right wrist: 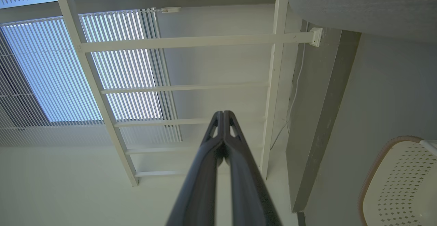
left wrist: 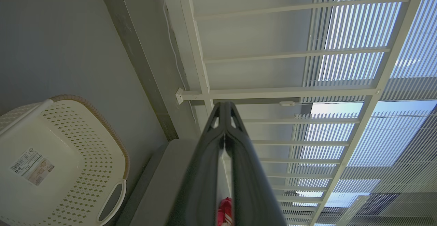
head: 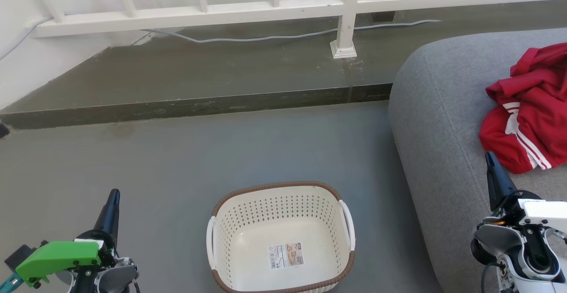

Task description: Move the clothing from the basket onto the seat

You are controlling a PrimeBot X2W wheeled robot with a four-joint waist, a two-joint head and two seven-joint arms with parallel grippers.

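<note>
Red clothing [head: 529, 107] w/ white stripes lies in a crumpled heap on top of the grey seat [head: 438, 120], far right of the scene, well apart from the basket [head: 280, 184]. Basket stands on the grey floor [head: 177, 160], near centre, just left of the seat's rounded edge. It is cream w/ perforated sides, brown rim, white handles L & R, and a paper label [head: 285, 255] on its bottom. Left tool [head: 114, 195] hangs near left over the floor, left of the basket. Its wrist view shows the fingers pressed together at the tips w/ nothing btwn them. Right tool [head: 489, 158] is near right, over the seat's near part, tip just beside the clothing's near edge; contact not clear. Its fingers are likewise closed tip to tip, gripping nothing. Far side: a raised concrete step [head: 199, 107], a white railing [head: 199, 14] and a pale cable [head: 266, 38] lying along the step.
</note>
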